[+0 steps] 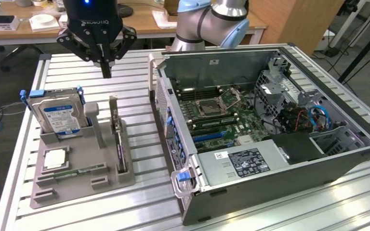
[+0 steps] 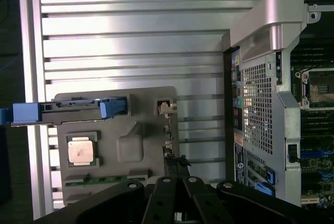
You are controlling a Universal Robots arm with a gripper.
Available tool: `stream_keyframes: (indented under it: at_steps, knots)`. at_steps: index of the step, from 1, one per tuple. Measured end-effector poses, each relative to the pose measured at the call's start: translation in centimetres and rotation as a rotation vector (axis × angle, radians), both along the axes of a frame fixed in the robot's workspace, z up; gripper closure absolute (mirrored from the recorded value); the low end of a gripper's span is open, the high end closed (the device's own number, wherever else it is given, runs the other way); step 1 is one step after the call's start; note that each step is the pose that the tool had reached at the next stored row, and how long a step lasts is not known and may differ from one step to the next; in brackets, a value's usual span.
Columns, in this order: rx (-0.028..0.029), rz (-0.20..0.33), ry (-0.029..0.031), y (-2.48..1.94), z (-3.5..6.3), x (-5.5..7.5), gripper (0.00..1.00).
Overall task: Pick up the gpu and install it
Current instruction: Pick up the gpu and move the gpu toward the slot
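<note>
Because the gpu (image 1: 118, 139), a thin green circuit card with a black cooler, stands on its long edge in a slot of the grey moulded parts tray (image 1: 75, 185), its upper edge is open to a grasp from above. The black gripper (image 1: 106, 70) hangs over the tray's right side, fingers drawn together and empty, well above the card. The open dark metal computer case (image 1: 300, 178) lies on its side, motherboard facing up.
</note>
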State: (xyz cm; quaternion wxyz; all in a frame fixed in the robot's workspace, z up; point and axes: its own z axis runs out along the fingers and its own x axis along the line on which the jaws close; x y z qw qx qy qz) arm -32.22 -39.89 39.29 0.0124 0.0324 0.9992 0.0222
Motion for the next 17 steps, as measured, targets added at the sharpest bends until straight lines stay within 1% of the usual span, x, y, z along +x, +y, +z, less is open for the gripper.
stream_keyframes:
  at_steps: [12,13,14,15,16,17]
  knots:
    - [0.0,0.0,0.0,0.0,0.0,0.0,0.89]
    - [0.0,0.0,0.0,0.0,0.0,0.0,0.83]
    - [0.0,0.0,0.0,0.0,0.0,0.0,0.83]
    - [0.0,0.0,0.0,0.0,0.0,0.0,0.77]
    - [0.0,0.0,0.0,0.0,0.0,0.0,0.77]
    - [0.0,0.0,0.0,0.0,0.0,0.0,0.71]
